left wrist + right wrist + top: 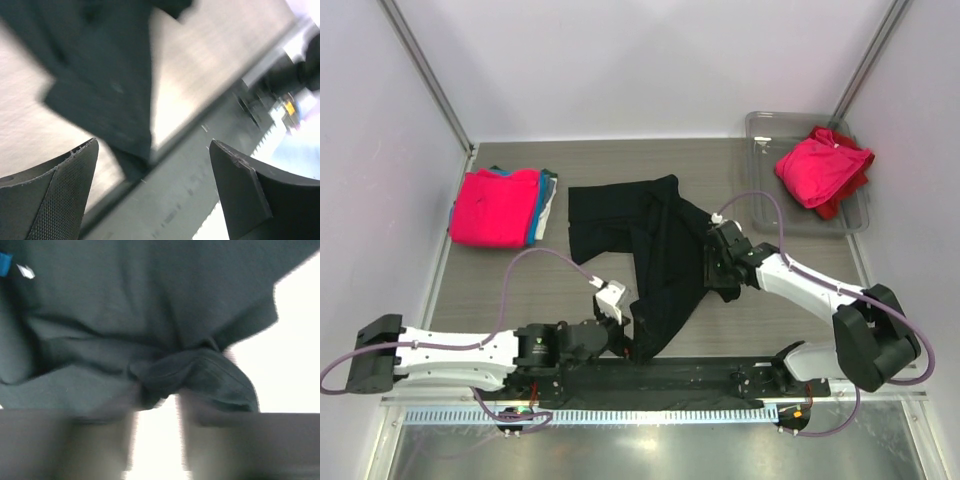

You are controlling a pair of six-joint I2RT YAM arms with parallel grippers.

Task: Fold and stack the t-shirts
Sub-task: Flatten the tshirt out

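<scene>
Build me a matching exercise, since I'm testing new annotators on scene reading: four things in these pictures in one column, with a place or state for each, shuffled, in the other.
Things:
1. black t-shirt
2. folded pink-topped stack
3. loose pink t-shirt
4. left gripper

Places or states:
A. in the clear tray, far right
B. open, holding nothing
C. crumpled, in the middle
D. far left, lying flat

Pairs: 1-C, 2-D, 3-A, 4-B

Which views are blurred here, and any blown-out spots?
Top external: sharp, evenly lit. Left wrist: black t-shirt motion-smeared, glare at lower right, fingers crisper. Right wrist: soft throughout, fingers smeared, background beside the shirt blown white.
</scene>
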